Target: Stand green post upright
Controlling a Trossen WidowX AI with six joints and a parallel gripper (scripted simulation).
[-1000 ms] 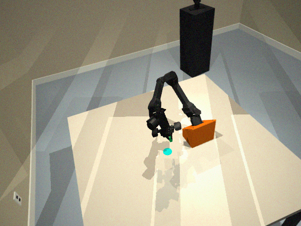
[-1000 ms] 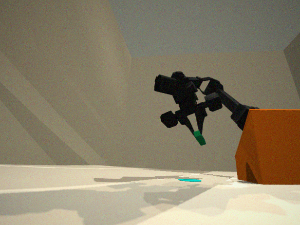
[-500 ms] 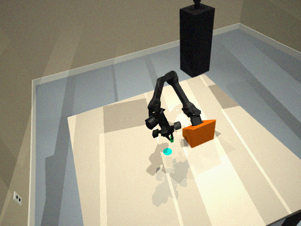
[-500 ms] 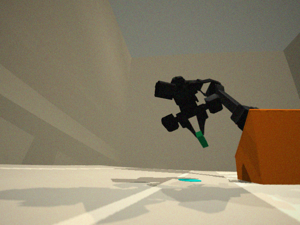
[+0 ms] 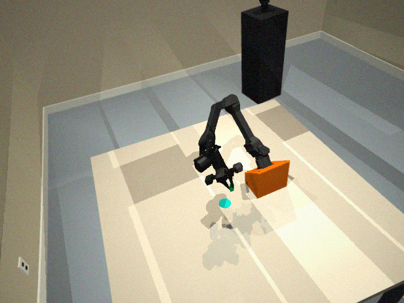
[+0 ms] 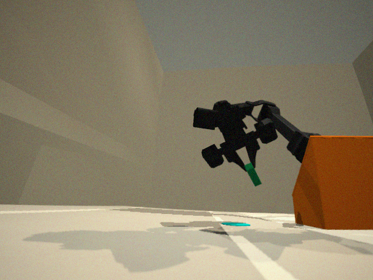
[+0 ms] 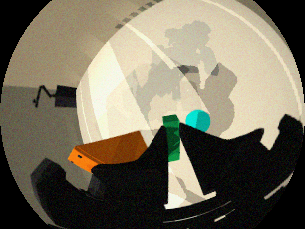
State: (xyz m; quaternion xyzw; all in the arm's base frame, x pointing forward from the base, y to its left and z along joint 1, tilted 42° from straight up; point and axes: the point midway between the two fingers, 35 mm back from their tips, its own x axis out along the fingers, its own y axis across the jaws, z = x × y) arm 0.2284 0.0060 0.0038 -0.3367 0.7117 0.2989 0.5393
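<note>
End effector [image 6: 246, 165] is clamped on the green post [image 6: 252, 174], gripping its upper end; post hangs in the air, well above the worktop [image 6: 91, 242]. Post is tilted, not upright, lower end slanting toward 5 o'clock in the exterior view. Cyan circle [image 6: 235, 224] lies flat on the worktop below the post, slightly toward 7 o'clock from it, not touching. In the top view the post [image 5: 231, 188] sits at 1 o'clock from the circle [image 5: 224, 203], near but apart. Wrist view: post [image 7: 172, 138] between the dark fingers, circle [image 7: 197, 119] just beside its tip at 2 o'clock. Orange base block [image 5: 269, 178] stands at 3 o'clock of the end effector in the top view. Arm shadows fall across the worktop around the circle.
</note>
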